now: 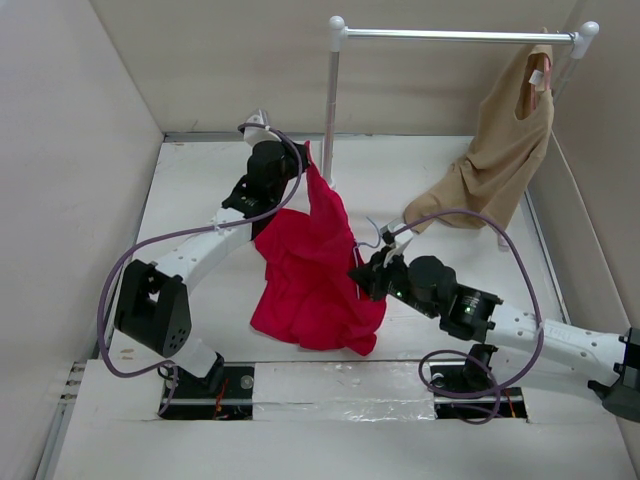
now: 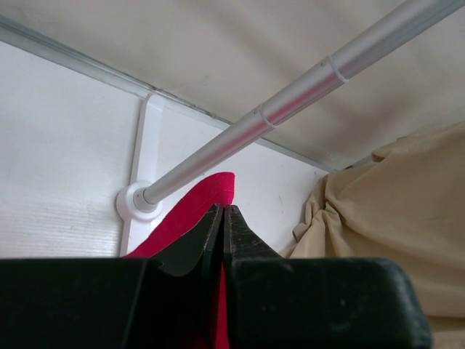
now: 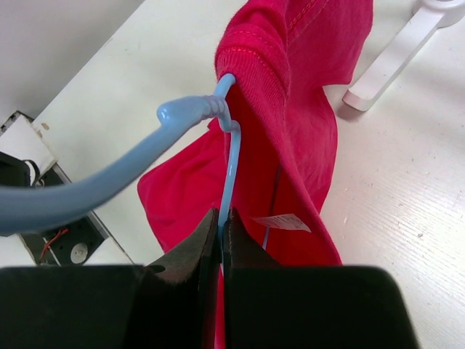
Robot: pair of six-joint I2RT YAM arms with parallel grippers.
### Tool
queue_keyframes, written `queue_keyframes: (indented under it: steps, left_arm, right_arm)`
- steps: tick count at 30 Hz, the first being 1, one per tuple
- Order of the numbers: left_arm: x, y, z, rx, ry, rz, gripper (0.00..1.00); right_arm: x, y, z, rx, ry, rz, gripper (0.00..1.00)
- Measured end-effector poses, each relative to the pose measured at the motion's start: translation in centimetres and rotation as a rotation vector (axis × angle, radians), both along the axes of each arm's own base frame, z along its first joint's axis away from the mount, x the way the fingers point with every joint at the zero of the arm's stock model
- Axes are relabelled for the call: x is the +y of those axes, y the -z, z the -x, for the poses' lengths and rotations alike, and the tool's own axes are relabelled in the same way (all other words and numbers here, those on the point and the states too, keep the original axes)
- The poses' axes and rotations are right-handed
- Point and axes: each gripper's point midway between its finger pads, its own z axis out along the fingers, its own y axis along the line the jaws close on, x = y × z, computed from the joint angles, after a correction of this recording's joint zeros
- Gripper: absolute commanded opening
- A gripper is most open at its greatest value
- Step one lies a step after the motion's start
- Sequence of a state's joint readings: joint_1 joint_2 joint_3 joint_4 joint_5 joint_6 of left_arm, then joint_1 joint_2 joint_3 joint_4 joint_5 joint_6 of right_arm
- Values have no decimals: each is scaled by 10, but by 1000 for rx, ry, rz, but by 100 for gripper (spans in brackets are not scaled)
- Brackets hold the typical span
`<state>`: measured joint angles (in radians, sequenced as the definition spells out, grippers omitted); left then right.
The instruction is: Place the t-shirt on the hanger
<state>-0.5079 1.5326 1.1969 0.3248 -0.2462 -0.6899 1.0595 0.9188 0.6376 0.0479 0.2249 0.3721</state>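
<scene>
Two arms are seen on a white table (image 1: 200,190). On the left, the left gripper (image 1: 300,162) is held high, just beside the upright pole (image 1: 330,100) of a rack. Its fingers are pressed together on a top edge of the red shirt (image 1: 310,270), and a red tip is seen poking out past them in the left wrist view. The shirt is held up from that spot and hangs down in a bunch. Its lower part is spread on the table between the two arms. To the right of the shirt, the right gripper (image 3: 221,214) is set against the cloth, about halfway up. Its fingers are clamped tight on the thin blue wire of the hanger (image 3: 229,167). The hook is bent off to the left in the right wrist view, and the twisted neck is touching a thick folded edge of the shirt. How much of the hanger is inside the shirt cannot be told. A small white label (image 3: 282,222) is seen on the cloth near the fingers. On the far right, a tan top (image 1: 500,140) is hung from the rail (image 1: 455,36), with its lower end on the table.
</scene>
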Motion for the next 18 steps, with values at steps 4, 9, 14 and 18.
queue_keyframes:
  steps: [4,9,14,18]
  left_arm:
    - [6,-10,-4,-25,-28,-28,0]
    - [21,-35,-11,-69,-95,-94,0]
    - [41,-66,-21,-121,-149,-119,0]
    - [66,-75,-35,-118,-202,-143,0]
  right_arm:
    - [-4,-5,2,-4,1,-10,0]
    - [-11,-7,6,-12,0,-24,0]
    - [-17,-6,10,-9,-1,-19,0]
    - [-25,-6,14,-7,-2,-8,0]
